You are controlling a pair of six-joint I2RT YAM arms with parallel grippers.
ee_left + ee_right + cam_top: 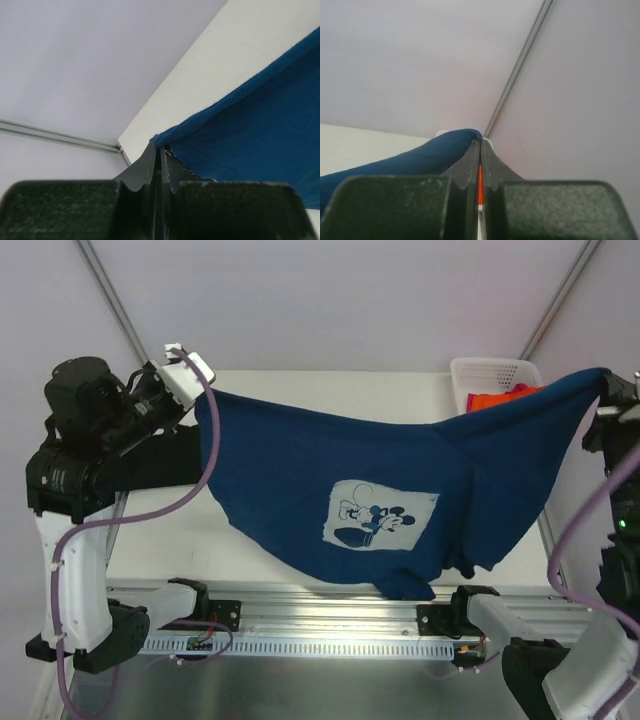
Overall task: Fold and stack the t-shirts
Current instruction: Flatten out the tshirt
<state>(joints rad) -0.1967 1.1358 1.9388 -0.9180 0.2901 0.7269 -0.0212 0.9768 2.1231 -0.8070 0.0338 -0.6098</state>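
Where the navy shirt (400, 490) hangs between our left gripper (161, 148) and right gripper (480, 143) — both clamped on its edges — it half hides the basket (490, 363).

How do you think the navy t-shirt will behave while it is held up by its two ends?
Probably very floppy: the navy t-shirt sags in a deep curve between its held ends. Likely light, since thin pinches by the left fingers and right fingers carry it. It might slip, as each pinch holds only an edge.
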